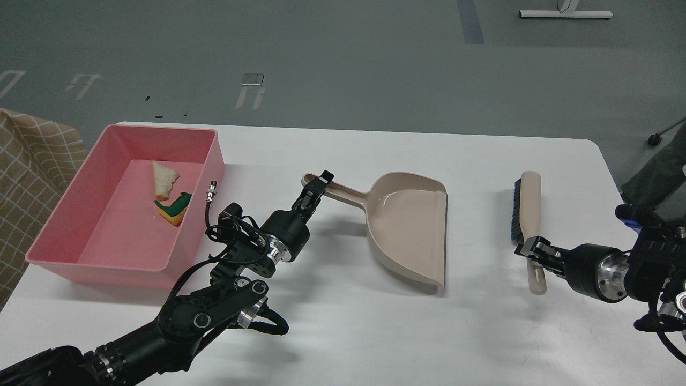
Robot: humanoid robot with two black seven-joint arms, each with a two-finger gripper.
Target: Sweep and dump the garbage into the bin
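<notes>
Jaws: left gripper (320, 185) grips the dustpan (407, 225) handle; right gripper (530, 249) clasps the brush (528, 220).
Bench: white bench (343, 332).
Bin (64, 236): holds bread (163, 179), sponge (174, 208).
Room: grey floor (343, 64).

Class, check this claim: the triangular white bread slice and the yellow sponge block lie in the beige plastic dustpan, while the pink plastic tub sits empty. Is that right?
Not right: the places are swapped. The head view shows the triangular white bread slice and yellow sponge block lying in the pink plastic tub, while the beige plastic dustpan sits empty.
</notes>
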